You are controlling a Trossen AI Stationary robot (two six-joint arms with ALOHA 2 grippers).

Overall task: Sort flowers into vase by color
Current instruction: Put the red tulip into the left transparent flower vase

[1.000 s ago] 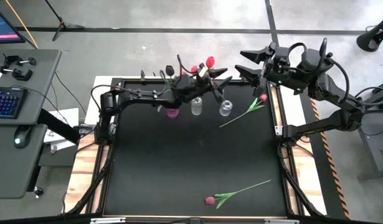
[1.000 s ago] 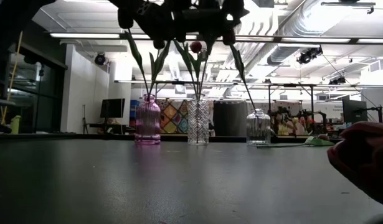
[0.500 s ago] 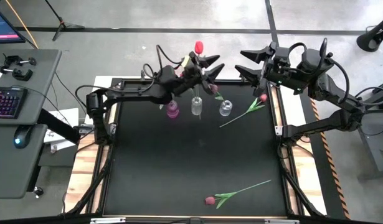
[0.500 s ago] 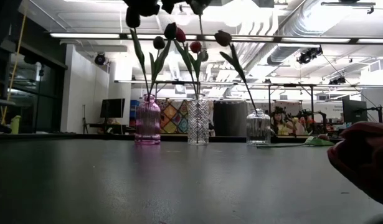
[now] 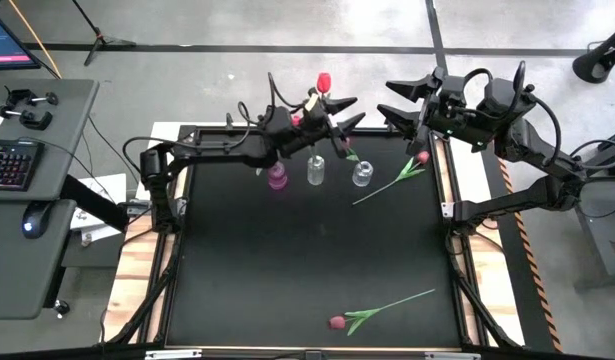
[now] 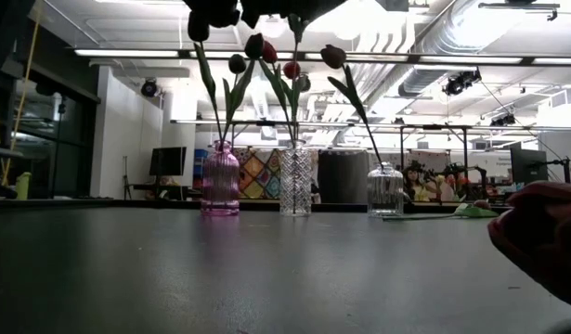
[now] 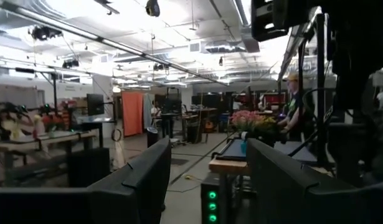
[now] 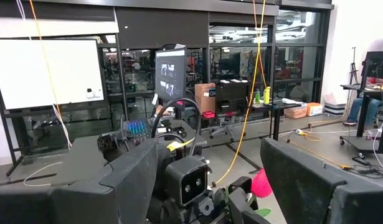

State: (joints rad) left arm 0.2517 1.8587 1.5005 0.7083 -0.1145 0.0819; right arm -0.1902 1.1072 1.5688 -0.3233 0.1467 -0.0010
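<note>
Three small vases stand in a row near the far edge: a pink vase (image 5: 277, 180) (image 6: 220, 179), a clear middle vase (image 5: 315, 172) (image 6: 295, 182) and a clear right vase (image 5: 362, 175) (image 6: 385, 190). Tulips stand in them by their stems: dark heads (image 6: 237, 63) in the pink one, red heads (image 6: 291, 70) in the middle, one maroon head (image 6: 332, 57) on the right. My left gripper (image 5: 345, 110) (image 7: 207, 180) hovers open above the heads. My right gripper (image 5: 387, 98) (image 8: 210, 174) waits open beyond the far right corner. A pink tulip (image 5: 397, 180) lies near it.
Another pink-headed tulip (image 5: 372, 312) lies flat near the near edge; its head (image 6: 540, 241) looms large at the low view's right. The black mat (image 5: 287, 270) between the vases and this flower is bare. A desk with keyboard (image 5: 12, 165) stands left of the table.
My left gripper has risen from among the flower heads over the vases and drawn back a little toward the far left. The heads it covered in the low view now stand free, stems in the vases. The right arm kept still.
</note>
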